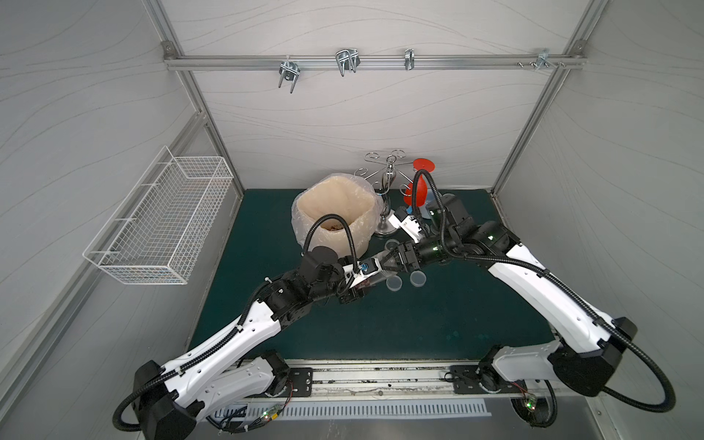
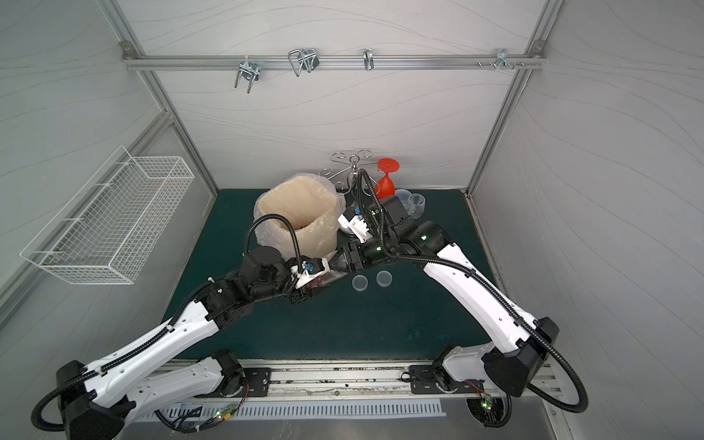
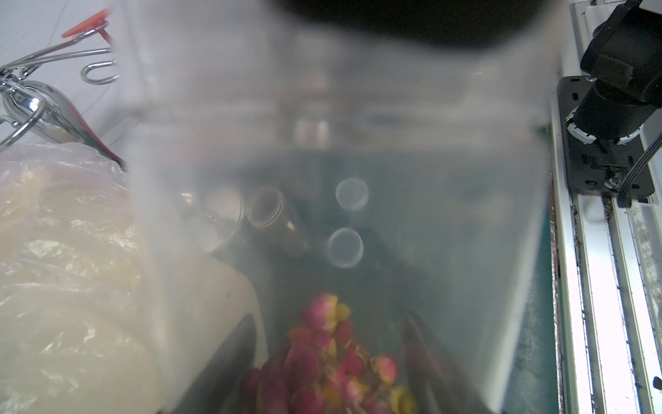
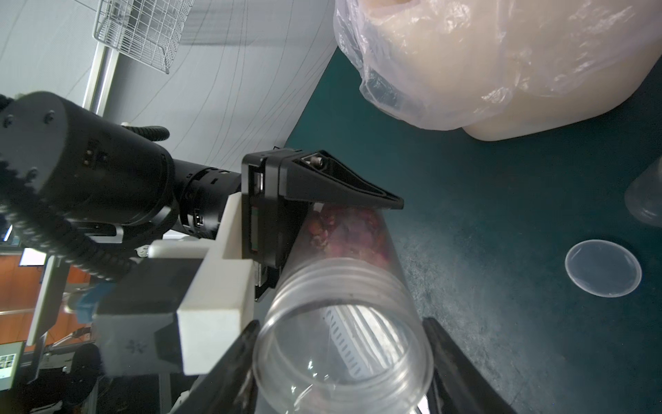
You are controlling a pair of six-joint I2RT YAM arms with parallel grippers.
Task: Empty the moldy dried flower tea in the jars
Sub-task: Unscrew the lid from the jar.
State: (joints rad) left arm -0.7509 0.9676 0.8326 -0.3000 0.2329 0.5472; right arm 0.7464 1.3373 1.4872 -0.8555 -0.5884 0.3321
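Note:
A tall clear jar [image 1: 381, 275] with no lid hangs on its side over the green mat [image 1: 419, 324], between both arms. My left gripper [image 1: 362, 285] is shut on its closed end, where the moldy dried flower tea [image 3: 322, 365] lies as pink and reddish buds. My right gripper [image 4: 342, 322] is shut on the threaded open mouth of the jar [image 4: 344, 286], a finger against each side. The tea [image 4: 344, 229] stays at the far end. In both top views the jar [image 2: 331, 276] sits just in front of the bin.
A cream bin [image 1: 335, 205] lined with a plastic bag stands behind the jar. Two loose lids [image 1: 394, 284] [image 1: 418, 279] lie on the mat. Two empty jars [image 3: 272, 211] stand near them. A chrome rack [image 1: 388, 179] holds a red glass [image 1: 419, 183]. A wire basket [image 1: 160, 217] hangs on the left wall.

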